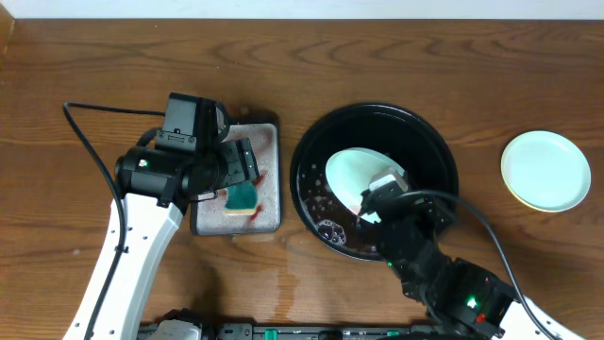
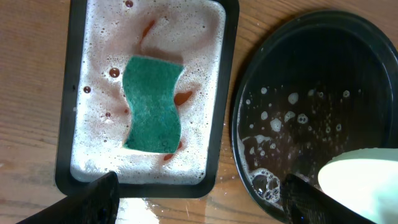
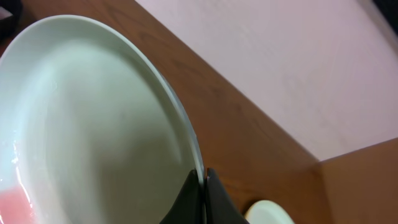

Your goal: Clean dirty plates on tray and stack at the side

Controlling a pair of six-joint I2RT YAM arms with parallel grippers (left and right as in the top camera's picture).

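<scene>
Overhead, the right tool (image 1: pixel 382 189) holds a tilted plate (image 1: pixel 357 170) over the tray (image 1: pixel 429 142); another plate (image 1: pixel 545 170) sits on open bench (image 1: pixel 425 57) rightward. Left wrist: the left tool (image 2: pixel 202 193) gapes wide above a sponge (image 2: pixel 152 104). Right wrist: fingers (image 3: pixel 221 202) pinch the plate's rim.

Reads to me as a robotics lab bench. Wood-grain tabletop (image 1: pixel 396 57), plain pale surface (image 1: pixel 302 8) past its 12 o'clock edge. My left arm (image 1: pixel 142 236) at 8, right arm (image 1: pixel 462 293) at 5, loose black cable (image 1: pixel 83 140) at 9. Dishwashing staged in trays: foamy rectangular tray (image 1: pixel 269 225), green sponge (image 1: pixel 243 196), round black tray (image 1: pixel 439 156), plate (image 1: pixel 354 170).
</scene>
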